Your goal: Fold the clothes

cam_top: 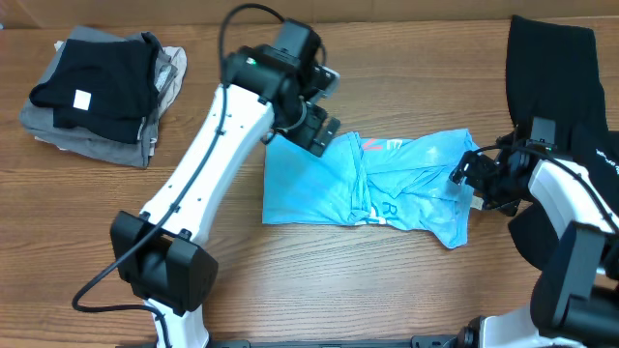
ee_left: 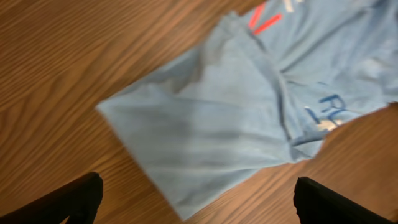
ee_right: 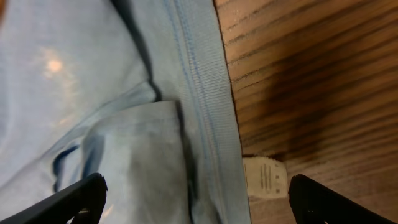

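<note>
The light blue T-shirt (cam_top: 368, 184) lies folded and bunched on the wooden table, its red and blue lettering partly showing. My left gripper (cam_top: 321, 130) hovers open over the shirt's upper left corner. In the left wrist view the shirt (ee_left: 236, 118) spreads below the wide-apart fingers (ee_left: 81, 199), with nothing between them. My right gripper (cam_top: 471, 179) is open at the shirt's right end, its fingers spread across the hem (ee_right: 205, 93) and a white care label (ee_right: 264, 177). A black garment (cam_top: 556, 68) lies at the far right, partly under the right arm.
A stack of folded clothes (cam_top: 97, 92), black on top of grey, sits at the back left. The left arm's white link (cam_top: 208, 164) crosses the table diagonally from its base (cam_top: 164, 271) at the front.
</note>
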Robot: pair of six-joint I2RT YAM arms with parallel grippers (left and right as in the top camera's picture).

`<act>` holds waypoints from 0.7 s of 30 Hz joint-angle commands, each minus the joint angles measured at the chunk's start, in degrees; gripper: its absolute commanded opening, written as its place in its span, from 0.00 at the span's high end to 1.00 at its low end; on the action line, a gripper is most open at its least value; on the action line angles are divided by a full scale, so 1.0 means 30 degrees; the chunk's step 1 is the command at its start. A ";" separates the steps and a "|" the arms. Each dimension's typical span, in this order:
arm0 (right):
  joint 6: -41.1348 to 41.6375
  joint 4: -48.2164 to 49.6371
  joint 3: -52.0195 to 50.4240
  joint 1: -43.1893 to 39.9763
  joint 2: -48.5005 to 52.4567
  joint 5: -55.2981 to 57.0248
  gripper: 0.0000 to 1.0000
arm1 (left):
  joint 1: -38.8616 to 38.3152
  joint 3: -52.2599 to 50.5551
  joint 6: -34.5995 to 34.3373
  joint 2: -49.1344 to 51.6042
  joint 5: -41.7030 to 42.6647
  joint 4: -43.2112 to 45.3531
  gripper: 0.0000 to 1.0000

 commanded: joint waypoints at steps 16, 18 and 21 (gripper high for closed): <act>0.1967 0.0277 -0.0131 0.1705 0.2033 -0.0007 0.93 | 0.3388 0.0393 -0.0117 0.0058 -0.1596 -0.1166 0.00; 0.1945 -0.0226 0.0153 0.1071 0.2033 -0.0015 0.96 | 0.3475 0.0393 -0.0131 0.0058 -0.2091 -0.1202 0.00; 0.1698 -0.1778 0.1093 -0.0117 0.1974 -0.0029 0.96 | 0.3759 0.0393 -0.0189 0.0058 -0.2251 -0.1129 0.00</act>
